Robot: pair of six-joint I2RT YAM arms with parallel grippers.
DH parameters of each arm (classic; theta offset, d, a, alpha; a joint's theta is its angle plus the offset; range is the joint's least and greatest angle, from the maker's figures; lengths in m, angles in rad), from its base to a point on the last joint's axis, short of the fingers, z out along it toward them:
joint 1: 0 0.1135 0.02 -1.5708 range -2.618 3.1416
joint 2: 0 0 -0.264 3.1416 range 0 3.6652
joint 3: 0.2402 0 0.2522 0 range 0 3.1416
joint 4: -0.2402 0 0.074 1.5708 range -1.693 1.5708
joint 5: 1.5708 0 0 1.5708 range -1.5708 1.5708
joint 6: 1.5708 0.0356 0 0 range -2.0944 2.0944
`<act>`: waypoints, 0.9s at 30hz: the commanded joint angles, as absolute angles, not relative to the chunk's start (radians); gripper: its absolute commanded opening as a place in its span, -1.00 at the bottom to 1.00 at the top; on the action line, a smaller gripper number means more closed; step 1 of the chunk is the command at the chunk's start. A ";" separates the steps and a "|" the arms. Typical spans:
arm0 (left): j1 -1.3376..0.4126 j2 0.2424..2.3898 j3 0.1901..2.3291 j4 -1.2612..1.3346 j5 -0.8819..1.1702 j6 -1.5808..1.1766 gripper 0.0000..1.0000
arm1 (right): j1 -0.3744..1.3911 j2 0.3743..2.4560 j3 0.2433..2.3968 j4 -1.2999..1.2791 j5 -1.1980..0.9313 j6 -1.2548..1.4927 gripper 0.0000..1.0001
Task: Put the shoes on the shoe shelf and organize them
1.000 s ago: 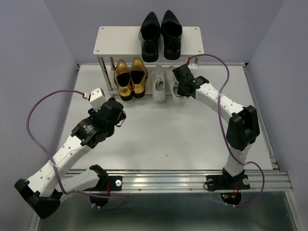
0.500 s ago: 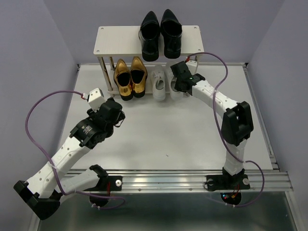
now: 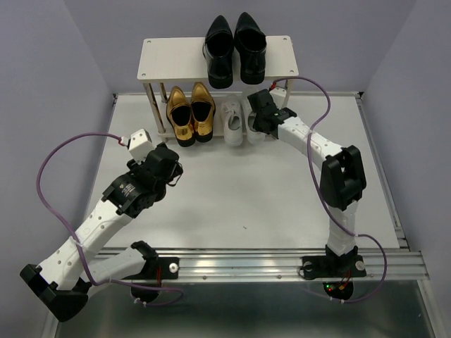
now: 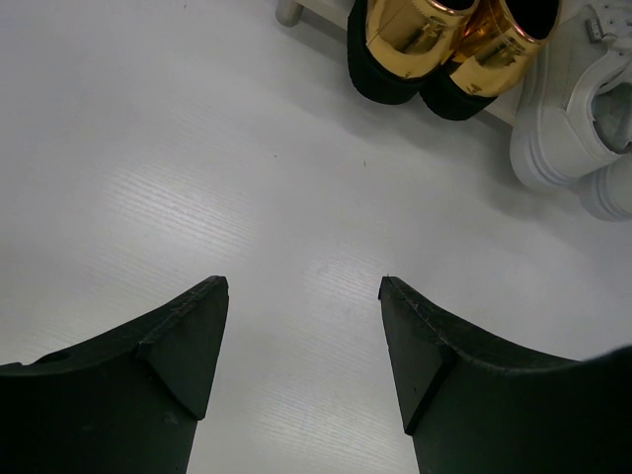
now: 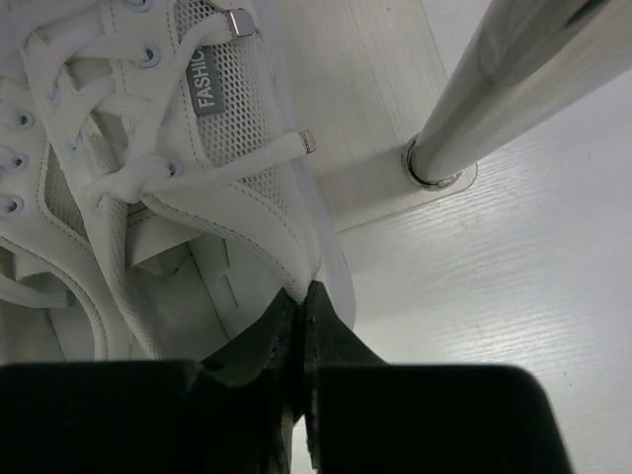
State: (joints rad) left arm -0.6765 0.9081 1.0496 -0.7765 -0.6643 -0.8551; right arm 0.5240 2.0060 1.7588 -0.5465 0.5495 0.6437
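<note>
Top external view showed the job nearly finished: the shoe shelf (image 3: 169,60) stood at the far side of the worktop (image 3: 239,190), with the 2 black dress shoes (image 3: 235,48) side by side on its top board and the 2 gold loafers (image 3: 190,114) on the tier below, heels sticking out toward the arms. Beside the loafers sat the white sneakers (image 3: 239,121); the left sneaker (image 3: 233,121) lay free, while the right arm reached in over its partner. In the right wrist view the right fingers (image 5: 301,326) were pressed together, pinching the heel rim of the right sneaker (image 5: 247,188), which lay close beside the other sneaker and near a silver leg (image 5: 513,69), its front part over the pale lower board (image 5: 365,99). How far its heel overhung that board could not be told. The left fingers (image 4: 193,326) were spread apart and held nothing, hanging above bare worktop short of the loafers. By my reading, 5 of the 6 shoes were already stowed and the 6th was being seated, so what remained was to let go of that sneaker, back the right arm out, and perhaps nudge the protruding heels further in so the pairs lined up.
</note>
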 commanded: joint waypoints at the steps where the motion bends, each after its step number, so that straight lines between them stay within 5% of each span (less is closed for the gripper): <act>1: -0.670 0.891 1.075 -0.793 -0.707 -0.867 0.47 | 0.515 1.987 1.766 -0.391 0.581 0.643 -0.99; 27: -0.669 0.877 1.063 -0.788 -0.703 -0.874 0.47 | 0.515 1.959 1.683 -0.256 0.466 0.437 -0.99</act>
State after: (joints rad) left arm -0.6720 0.8925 1.0496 -0.7776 -0.6640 -0.8661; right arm 0.5179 2.0029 1.6794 -0.4240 0.4965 0.5049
